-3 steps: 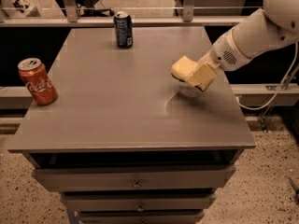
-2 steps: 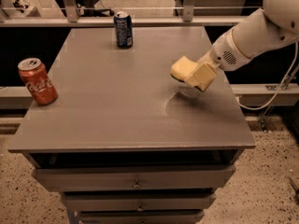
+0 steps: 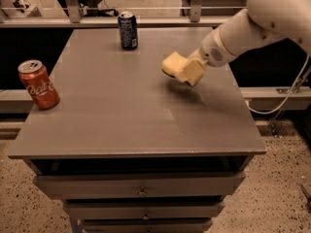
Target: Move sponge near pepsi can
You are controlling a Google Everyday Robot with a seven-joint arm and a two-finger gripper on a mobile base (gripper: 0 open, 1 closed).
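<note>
- Looking down on the grey table [image 3: 121, 115], I see the gripper [image 3: 187, 71] over its right-hand half, towards the far side. It sits at the end of the white arm [image 3: 252, 18], which reaches in from the upper right corner.
- The jaws are pinching the sponge [image 3: 171, 63]. The pale yellow foam sticks out to the left of the cream-coloured fingers [image 3: 193, 71], and I can make out one finger face on the near side of the block.
- The sponge is held clear of the tabletop. A soft shadow lies on the surface just below it and a little to the right.
- The pepsi can [image 3: 128, 30] stands upright near the far edge of the table, left of the middle. It is dark blue with a silver top.
- The sponge hangs to the right of the pepsi can and nearer to me. A stretch of tabletop shows between the two, so they are apart and not touching.
- A red Coca-Cola can [image 3: 39, 84] stands at the left edge of the table, well apart from both the sponge and the pepsi can.
- Below the tabletop I see the fronts of drawers [image 3: 141, 188], each with a small knob in the middle.
- A pale cable [image 3: 291, 93] loops down on the right, beyond the table's edge and under the arm.
</note>
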